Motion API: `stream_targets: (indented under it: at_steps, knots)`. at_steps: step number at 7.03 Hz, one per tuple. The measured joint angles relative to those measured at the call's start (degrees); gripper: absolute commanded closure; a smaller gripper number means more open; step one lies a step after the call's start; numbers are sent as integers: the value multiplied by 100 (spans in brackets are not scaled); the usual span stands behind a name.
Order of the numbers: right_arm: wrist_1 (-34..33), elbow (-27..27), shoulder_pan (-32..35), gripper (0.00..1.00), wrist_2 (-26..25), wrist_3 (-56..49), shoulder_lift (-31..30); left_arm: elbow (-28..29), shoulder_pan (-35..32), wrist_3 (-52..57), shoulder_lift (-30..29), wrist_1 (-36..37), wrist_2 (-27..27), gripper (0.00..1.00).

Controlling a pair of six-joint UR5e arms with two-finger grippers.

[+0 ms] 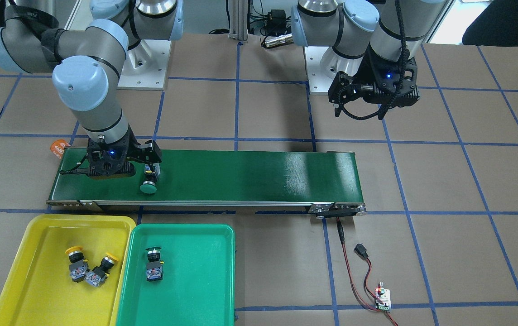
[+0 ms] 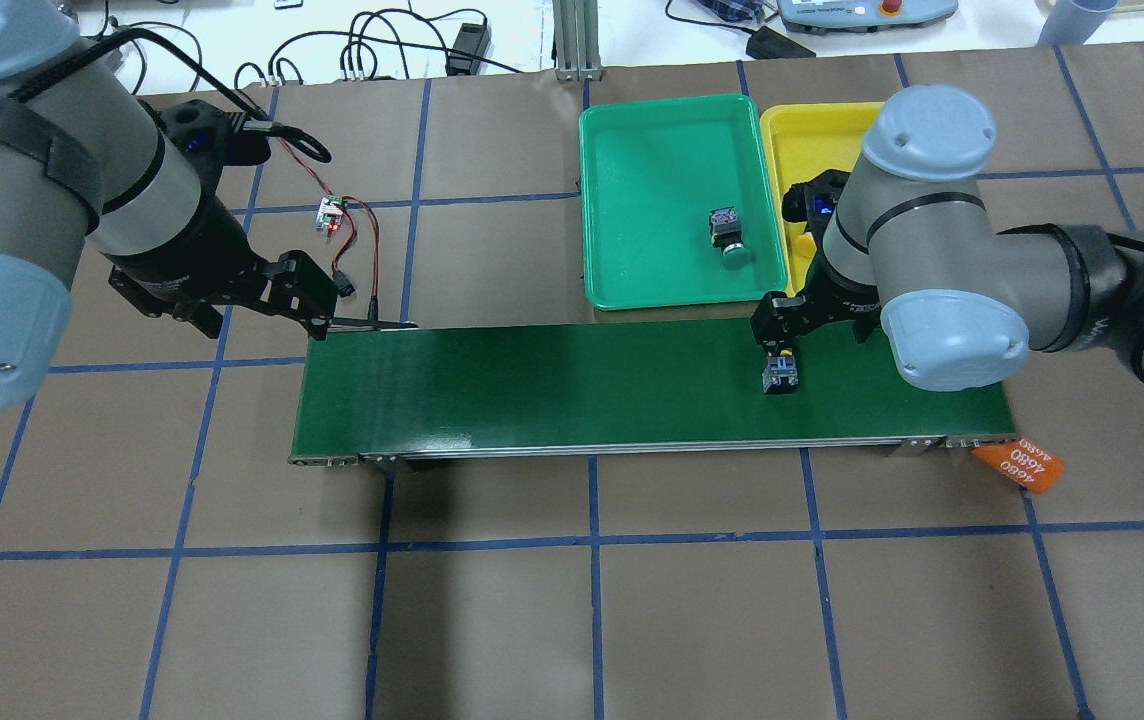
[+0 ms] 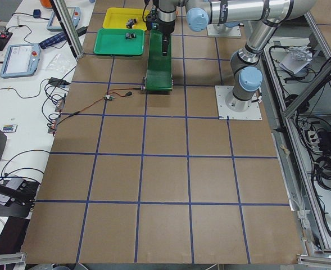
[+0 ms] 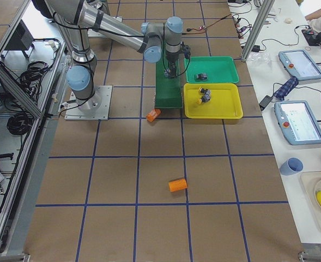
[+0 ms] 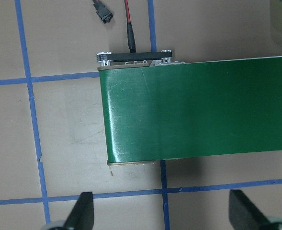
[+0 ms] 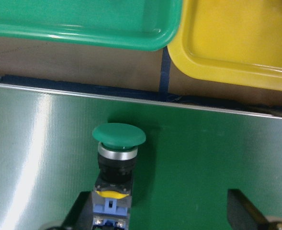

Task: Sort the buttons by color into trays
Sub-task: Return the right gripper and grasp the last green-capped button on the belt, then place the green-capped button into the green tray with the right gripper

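Brown paper with blue tape lines covers the table (image 1: 277,271), and a dark green belt (image 1: 250,174) runs across it. A green button (image 6: 118,141) lies on the belt between the spread fingers of the right gripper (image 6: 162,213), close to the 9 o'clock finger. The left gripper (image 5: 162,211) hangs spread by the belt's other end. At the belt's 6 o'clock, seen from the front, the green tray (image 1: 195,280) holds a second green button (image 1: 154,265). The yellow tray (image 1: 28,253) holds two yellow buttons (image 1: 76,261).

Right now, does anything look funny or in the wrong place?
One green button lies on its side on the conveyor belt, not yet in the green tray. An orange cylinder lies alone, far from the belt.
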Motion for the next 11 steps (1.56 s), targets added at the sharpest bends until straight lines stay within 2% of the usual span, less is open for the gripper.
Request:
stream_targets:
  at_steps: [3,4,5,6,9,11]
  knots:
    - [-56,151,1,12,11,-8,87,-5,0,9,4,4,3,0]
    - [-82,206,1,47,13,2,156,-17,0,12,7,4,3,0]
    - [-97,229,1,74,9,5,207,-35,0,13,13,9,3,0]
    - [-102,229,1,81,-5,0,228,-52,0,13,17,23,3,0]
    - [-115,152,-4,81,-44,9,238,-73,0,18,21,59,3,0]
    - [-72,-331,0,80,-21,18,356,-75,0,16,22,61,3,0]
